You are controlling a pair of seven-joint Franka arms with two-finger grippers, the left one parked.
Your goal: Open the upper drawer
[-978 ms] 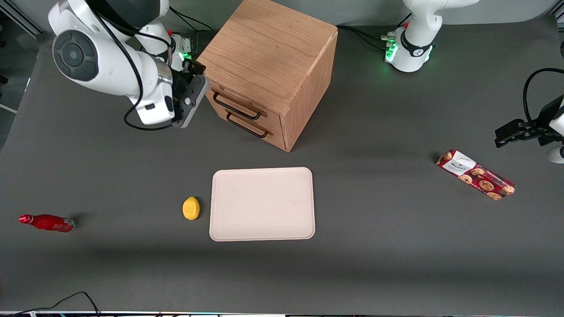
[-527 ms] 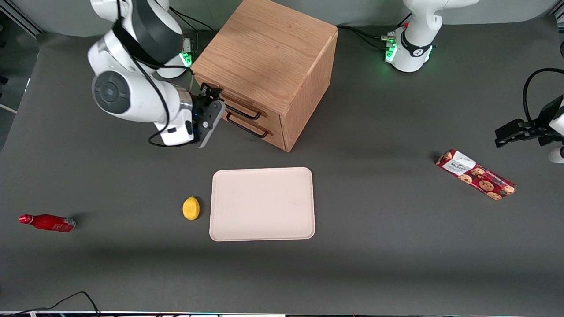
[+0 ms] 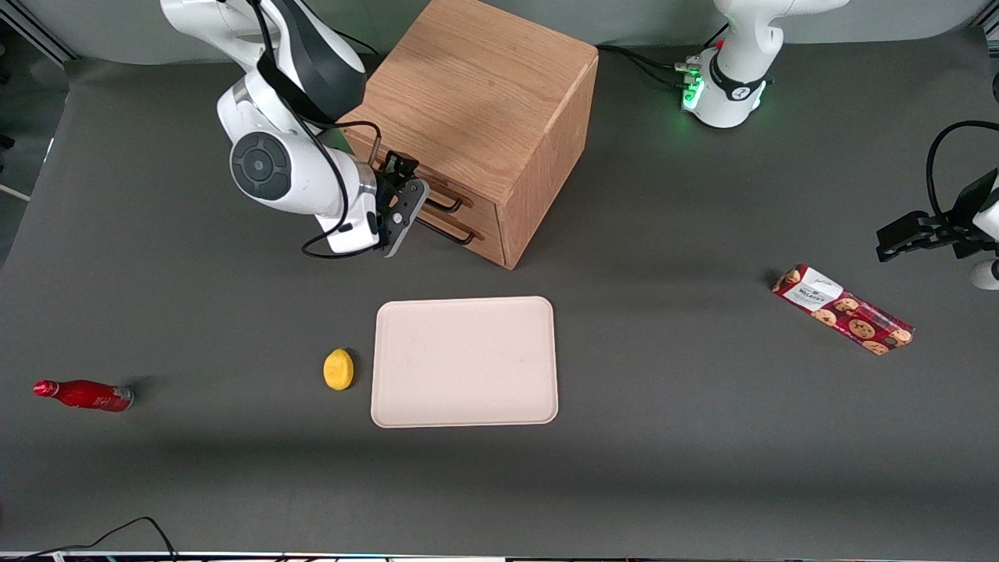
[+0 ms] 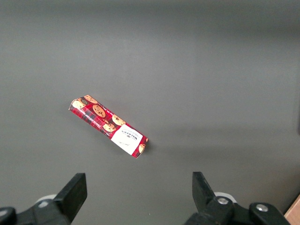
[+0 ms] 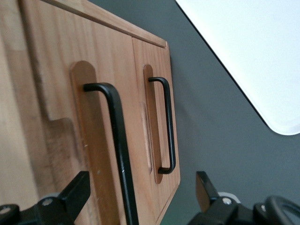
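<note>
The right arm's gripper (image 3: 396, 204) hangs directly in front of the cabinet's (image 3: 484, 101) drawer face, its two fingers (image 5: 75, 194) spread wide with nothing between them. In the wrist view the long black handle (image 5: 119, 154) of the upper drawer (image 5: 56, 117) runs into the open gap between the fingers, nearer one finger than the other. The bar appears to lie just ahead of the fingertips rather than enclosed by them, though the depth is hard to judge from this angle.

The handle's long axis lies along the drawer front, parallel to the table (image 3: 702, 437), and the fingers straddle it crosswise, so that closing would pinch the bar across its thin section. The bottom drawer's handle (image 5: 166, 124) lies parallel, closer to the table and clear of the fingers. In the front view the gripper body hides most of the upper handle; only its end toward the parked arm shows.

Both drawers sit flush and closed, so the pull is not yet begun. A short advance toward the drawer face seems needed before the grip. The outward pull would then run toward the open table between the cabinet and the pale tray (image 3: 465, 361).
</note>
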